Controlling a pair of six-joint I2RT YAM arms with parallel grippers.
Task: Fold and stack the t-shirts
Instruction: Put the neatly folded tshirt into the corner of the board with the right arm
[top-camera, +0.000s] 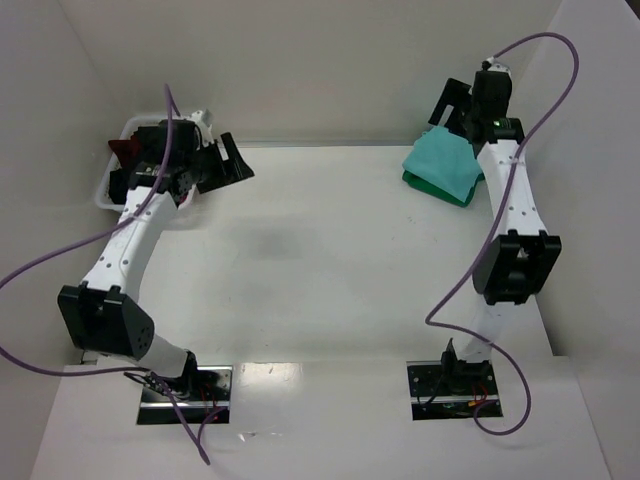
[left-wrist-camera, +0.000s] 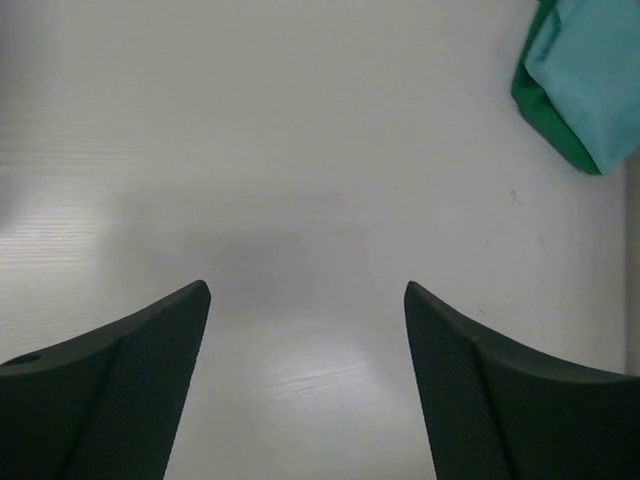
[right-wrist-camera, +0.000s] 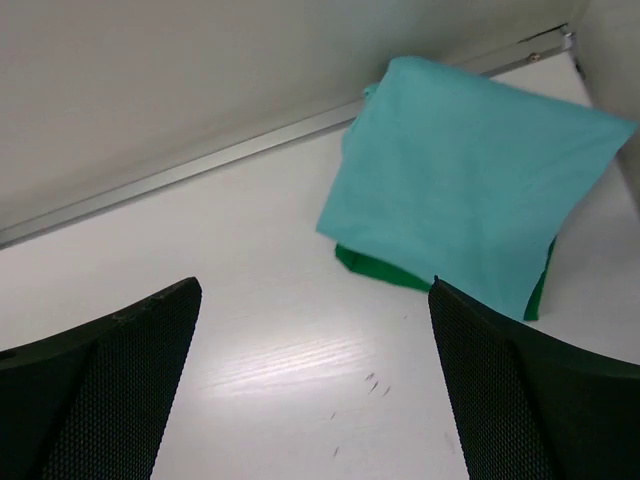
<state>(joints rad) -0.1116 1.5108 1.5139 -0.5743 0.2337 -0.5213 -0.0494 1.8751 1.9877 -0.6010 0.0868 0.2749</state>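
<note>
Far right corner of table (top-camera: 330, 260): teal shirt (right-wrist-camera: 460, 190), folded, lying on green shirt (right-wrist-camera: 380, 268). Right gripper (right-wrist-camera: 315, 300) above and near them, jaws wide, holding nothing. Left gripper (left-wrist-camera: 307, 300) by basket (top-camera: 104, 196), jaws wide, holding nothing.

The light teal t-shirt (right-wrist-camera: 460, 190) is soft, matt cloth with gentle creases. The darker green t-shirt (right-wrist-camera: 385, 268) looks like the same dull fabric. The worktop (top-camera: 330, 250) is a smooth white board with a faint grain and a soft sheen, scuffed by a few small dark marks. The left claw (left-wrist-camera: 307, 290) and the right claw (right-wrist-camera: 315, 285) are matt black plastic, their inner faces finely stippled. A brushed metal strip (right-wrist-camera: 200, 165) lines the wall's foot.
</note>
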